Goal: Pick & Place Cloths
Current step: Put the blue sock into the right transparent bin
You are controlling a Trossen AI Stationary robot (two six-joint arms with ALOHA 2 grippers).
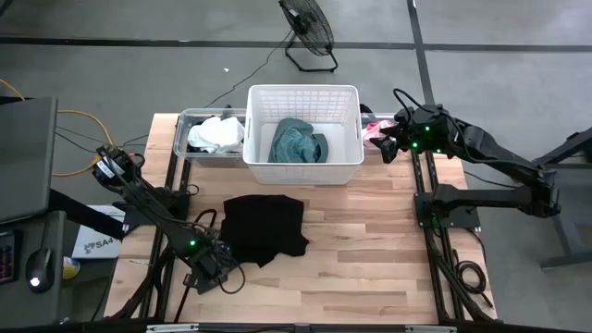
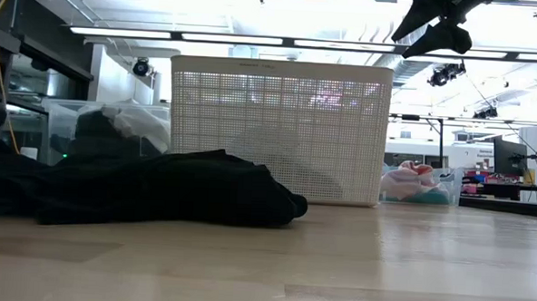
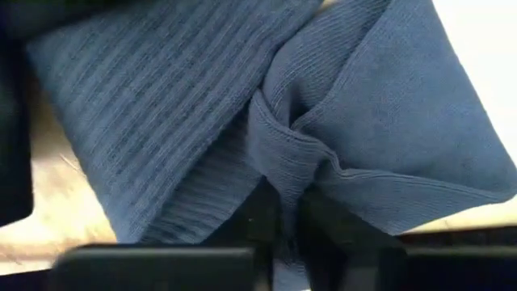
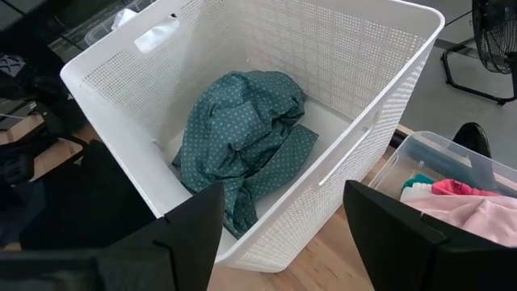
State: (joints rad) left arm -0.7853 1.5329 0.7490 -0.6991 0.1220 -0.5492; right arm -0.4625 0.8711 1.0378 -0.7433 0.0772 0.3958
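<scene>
The left gripper (image 3: 283,234) sits low at the counter's near left corner, its fingers pinched together on a raised fold of a dark blue ribbed cloth (image 3: 202,105). That knit looks soft and light; it bunches where squeezed, so a gathered ridge like this one seems the surest hold, since a flat edge would likely slip out. Lifted, it should hang limp and trail.

Just beside it, a black cloth (image 1: 264,227) lies spread on the counter (image 1: 370,259), loosely rumpled, best taken at a crease near its middle.

The right gripper (image 4: 283,234) hovers high over the far right side, fingers spread wide and holding nothing. Below it a teal-green cloth (image 4: 238,141) lies crumpled in the white basket (image 4: 388,105), and pink cloth (image 4: 477,210) fills a clear bin (image 4: 440,158) next to the basket. A second bin (image 1: 185,125) on the basket's other side holds white cloth (image 1: 215,134).
</scene>
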